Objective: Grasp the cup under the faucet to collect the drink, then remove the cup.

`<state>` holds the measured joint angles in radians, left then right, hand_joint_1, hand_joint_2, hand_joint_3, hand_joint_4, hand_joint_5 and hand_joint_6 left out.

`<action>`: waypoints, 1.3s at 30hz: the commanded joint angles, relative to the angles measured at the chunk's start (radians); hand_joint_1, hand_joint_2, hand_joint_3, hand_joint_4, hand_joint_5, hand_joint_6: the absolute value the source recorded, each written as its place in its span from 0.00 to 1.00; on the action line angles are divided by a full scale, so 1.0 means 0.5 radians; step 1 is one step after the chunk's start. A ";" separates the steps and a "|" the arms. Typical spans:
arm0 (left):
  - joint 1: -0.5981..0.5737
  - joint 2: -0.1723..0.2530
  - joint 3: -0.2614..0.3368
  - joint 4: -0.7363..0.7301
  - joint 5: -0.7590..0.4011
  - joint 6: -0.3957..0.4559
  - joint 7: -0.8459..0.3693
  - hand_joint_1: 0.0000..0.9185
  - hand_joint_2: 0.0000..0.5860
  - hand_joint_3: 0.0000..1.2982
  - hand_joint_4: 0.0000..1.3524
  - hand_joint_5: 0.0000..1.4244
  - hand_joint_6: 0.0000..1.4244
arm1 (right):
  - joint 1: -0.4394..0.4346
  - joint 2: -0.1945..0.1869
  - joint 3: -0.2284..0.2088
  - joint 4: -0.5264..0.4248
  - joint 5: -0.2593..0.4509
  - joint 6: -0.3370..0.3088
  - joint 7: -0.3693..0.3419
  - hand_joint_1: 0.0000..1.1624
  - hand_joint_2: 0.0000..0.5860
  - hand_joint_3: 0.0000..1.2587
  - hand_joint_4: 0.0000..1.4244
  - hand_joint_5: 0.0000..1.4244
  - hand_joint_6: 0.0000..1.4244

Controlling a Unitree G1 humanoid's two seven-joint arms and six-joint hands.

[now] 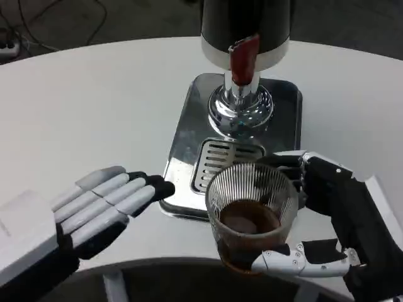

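We are holding the cup (252, 211) in our right hand (327, 220), with the thumb lying across its near lower side and the other fingers wrapped round its far side. The cup is a ribbed clear glass with dark drink in the bottom, perhaps a third full. It is held in the air by the near edge of the metal tray (182, 157), on our side of the grille (220, 160), and the faucet (242, 104) with its red lever (244, 58) is standing beyond it, past our fingertips. So we judge the filling done and the removal in hand.

To do this step well, we are keeping the cup upright and the grip even, since the glass is smooth and the drink will slosh if we tip or jerk it. We are aiming to draw it straight toward us, keeping its base clear of the tray's lip. The base is not touching the tray now.

Our left hand (107, 201) is held flat in the air to the left of the cup, fingers stretched out together and holding nothing, its fingertips near the tray's corner. We are leaving it there, well out of the cup's path.
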<state>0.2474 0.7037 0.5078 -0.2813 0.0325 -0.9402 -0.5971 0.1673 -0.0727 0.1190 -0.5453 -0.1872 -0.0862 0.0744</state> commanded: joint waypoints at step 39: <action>0.540 0.048 0.372 -0.081 0.004 -0.312 0.082 0.00 0.14 0.02 0.00 0.00 0.00 | -0.238 -0.092 0.058 -0.041 0.070 0.189 0.107 0.92 0.07 0.54 0.50 0.58 0.62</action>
<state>0.5028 0.7280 0.6872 -0.3088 0.0458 -1.0929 -0.5730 0.0626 -0.1261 0.1431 -0.5547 -0.1622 0.0156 0.1271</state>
